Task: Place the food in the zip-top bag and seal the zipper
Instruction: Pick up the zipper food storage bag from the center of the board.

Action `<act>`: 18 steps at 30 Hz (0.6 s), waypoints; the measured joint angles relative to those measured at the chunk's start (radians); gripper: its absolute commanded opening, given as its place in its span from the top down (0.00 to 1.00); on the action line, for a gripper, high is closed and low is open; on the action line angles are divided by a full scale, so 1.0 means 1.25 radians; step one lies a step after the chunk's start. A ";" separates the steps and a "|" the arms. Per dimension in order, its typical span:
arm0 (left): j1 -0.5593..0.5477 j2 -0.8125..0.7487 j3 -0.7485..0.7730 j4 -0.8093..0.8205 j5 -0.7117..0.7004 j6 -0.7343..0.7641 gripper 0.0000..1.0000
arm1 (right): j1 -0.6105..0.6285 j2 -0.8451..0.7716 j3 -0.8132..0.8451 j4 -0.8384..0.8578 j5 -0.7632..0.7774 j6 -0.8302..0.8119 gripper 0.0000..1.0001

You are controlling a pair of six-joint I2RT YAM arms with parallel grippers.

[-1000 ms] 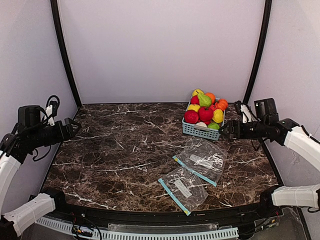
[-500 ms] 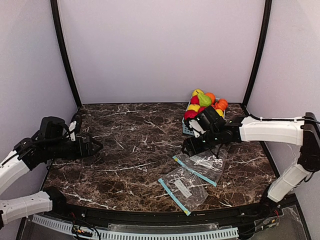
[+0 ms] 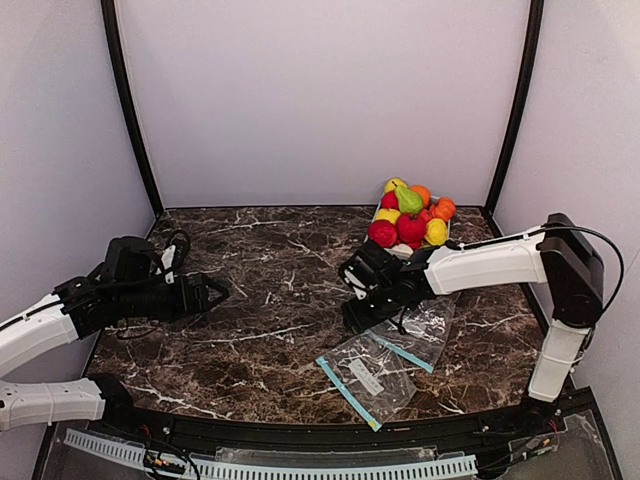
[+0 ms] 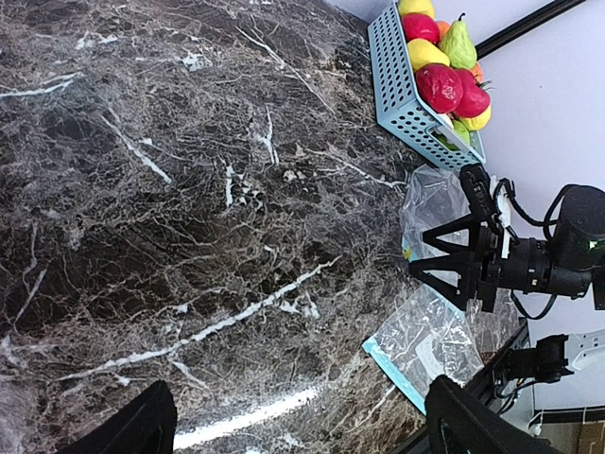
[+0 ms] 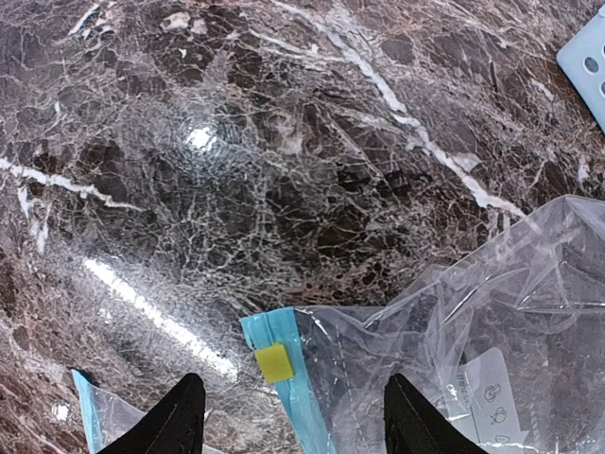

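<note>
The food (image 3: 409, 224) is a heap of red, green, orange and yellow toy fruits in a light-blue basket (image 4: 402, 90) at the back right. Two clear zip-top bags with blue zippers lie flat in front of it: one (image 3: 427, 330) nearer the basket, one (image 3: 372, 376) nearer the front edge. My right gripper (image 5: 295, 416) is open and low over the zipper end of the farther bag (image 5: 463, 340), right by its yellow slider (image 5: 274, 362). My left gripper (image 3: 215, 293) hangs open and empty over bare table at the left.
The dark marble table (image 3: 260, 260) has purple walls on three sides. A corner of the nearer bag (image 5: 95, 407) lies just left of my right fingers. The right arm (image 3: 480, 265) stretches across in front of the basket.
The right arm has swung from the far right to the middle, down over the farther bag's zipper end, its jaws narrowing a little. The left arm has reached rightward over the table.
</note>
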 measured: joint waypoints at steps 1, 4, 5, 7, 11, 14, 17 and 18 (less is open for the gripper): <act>-0.001 -0.002 -0.007 0.005 0.004 -0.004 0.08 | 0.003 0.005 0.000 -0.001 0.005 0.000 0.37; -0.003 -0.013 -0.023 0.012 0.014 -0.016 0.07 | 0.011 0.020 0.002 -0.002 0.023 0.000 0.39; -0.004 -0.018 -0.024 0.013 0.015 -0.018 0.07 | 0.012 0.024 0.003 -0.002 0.029 0.000 0.40; -0.004 -0.027 -0.026 0.016 0.019 -0.023 0.07 | 0.014 0.030 0.003 -0.003 0.044 0.001 0.42; -0.004 -0.031 -0.026 0.025 0.026 -0.030 0.07 | 0.017 0.034 0.003 -0.003 0.078 0.004 0.46; -0.005 -0.027 -0.026 0.027 0.031 -0.031 0.07 | 0.017 0.036 0.003 -0.003 0.097 0.005 0.52; -0.007 -0.015 -0.026 0.029 0.035 -0.031 0.07 | 0.017 0.042 0.003 -0.002 0.109 0.004 0.58; -0.008 -0.012 -0.026 0.030 0.037 -0.031 0.07 | 0.017 0.045 0.003 -0.001 0.112 0.002 0.59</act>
